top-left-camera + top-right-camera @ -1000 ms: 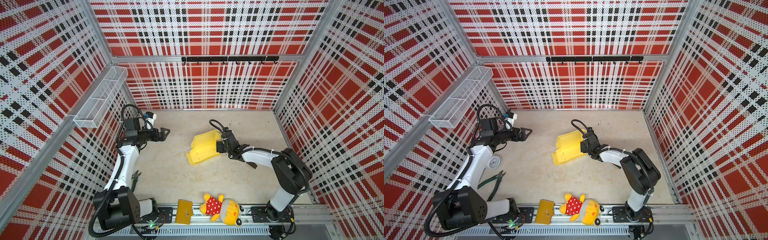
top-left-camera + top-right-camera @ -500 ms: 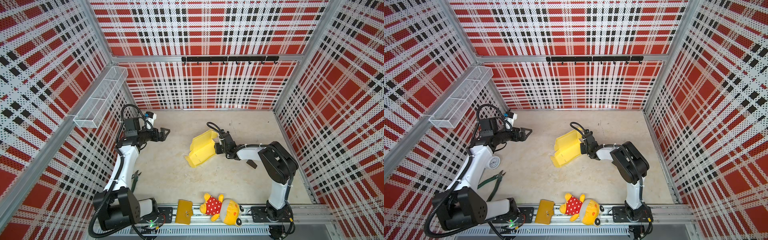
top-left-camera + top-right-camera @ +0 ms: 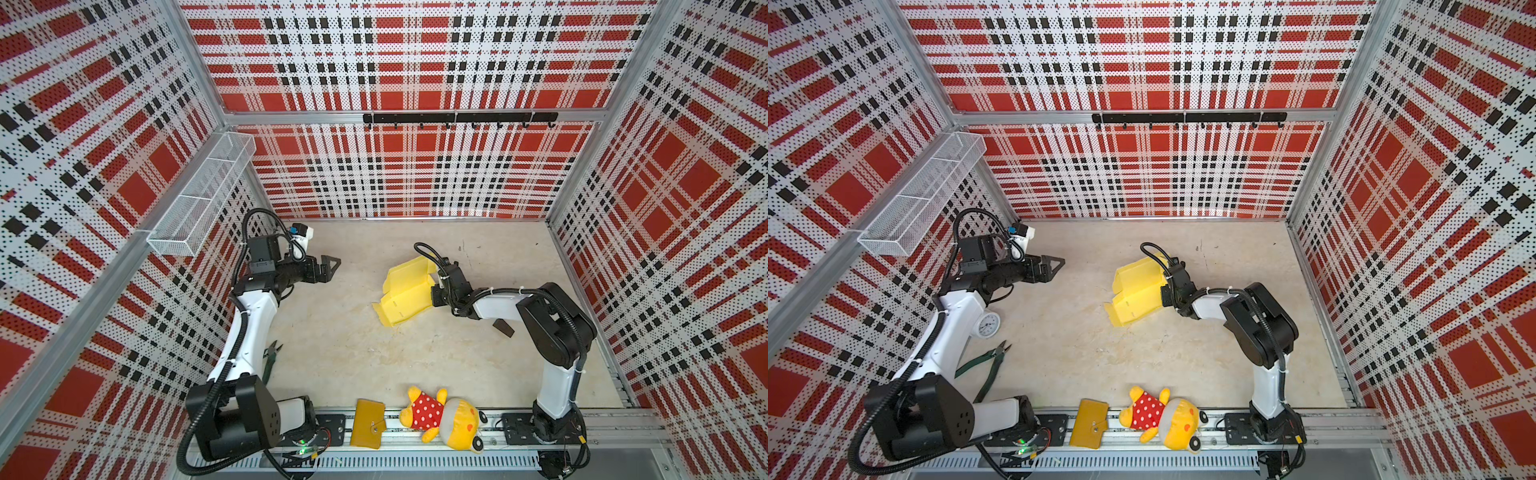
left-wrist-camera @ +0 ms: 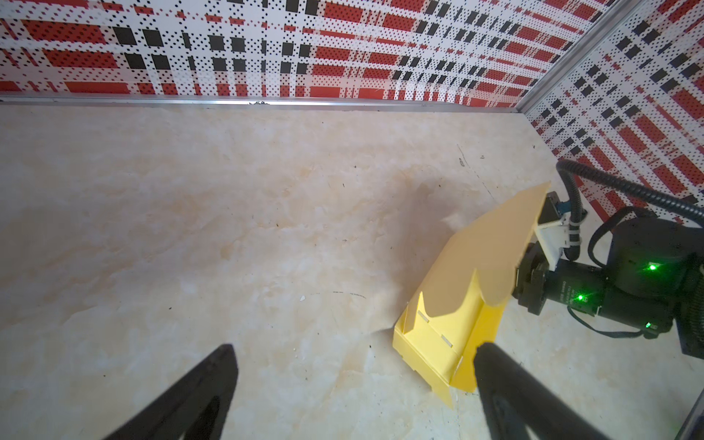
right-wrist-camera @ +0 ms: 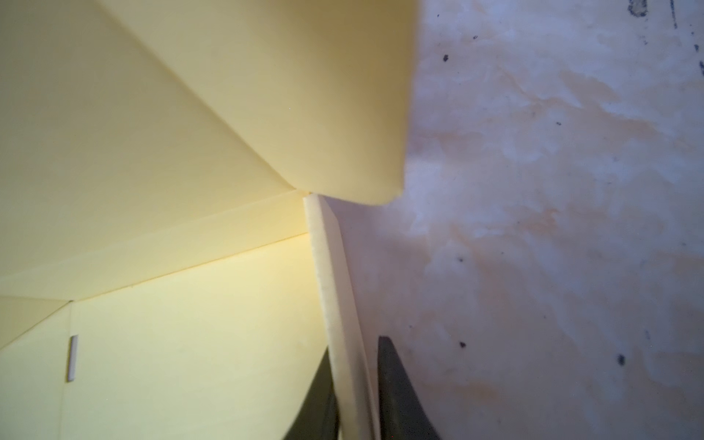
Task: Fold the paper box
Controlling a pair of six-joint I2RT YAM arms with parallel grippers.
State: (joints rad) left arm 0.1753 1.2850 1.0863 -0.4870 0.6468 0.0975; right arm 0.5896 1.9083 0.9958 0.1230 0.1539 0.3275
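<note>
— On the tabletop (image 3: 353,353), seen from above: where is the paper box?

— In both top views the paper box (image 3: 409,297) (image 3: 1138,291) lies near the middle, half folded, with its panels tilted up. My right jaws meet its right edge, and the cardboard hides their tips. My left jaws hang wide apart over bare tabletop, well away on the left, pointing toward the box.

— And along the front rail (image 3: 615,424)?

— A mustard wallet (image 3: 368,424) and a plush toy (image 3: 440,417) in a red dotted shirt lie side by side, well apart from the box. Green-handled pliers (image 3: 994,357) lie beside my left arm.

— The left wrist view?

— My two dark fingers (image 4: 190,392) stand far apart with nothing between them. The box (image 4: 468,297) sits beyond them, one panel slanting upward, and my right arm is behind it.

— The right wrist view?

— Pale yellow cardboard (image 5: 171,152) fills the frame's left side. My right jaws are clamped on a thin upright flap, one dark finger (image 5: 394,404) on each side of it, with marbled tabletop alongside.
</note>
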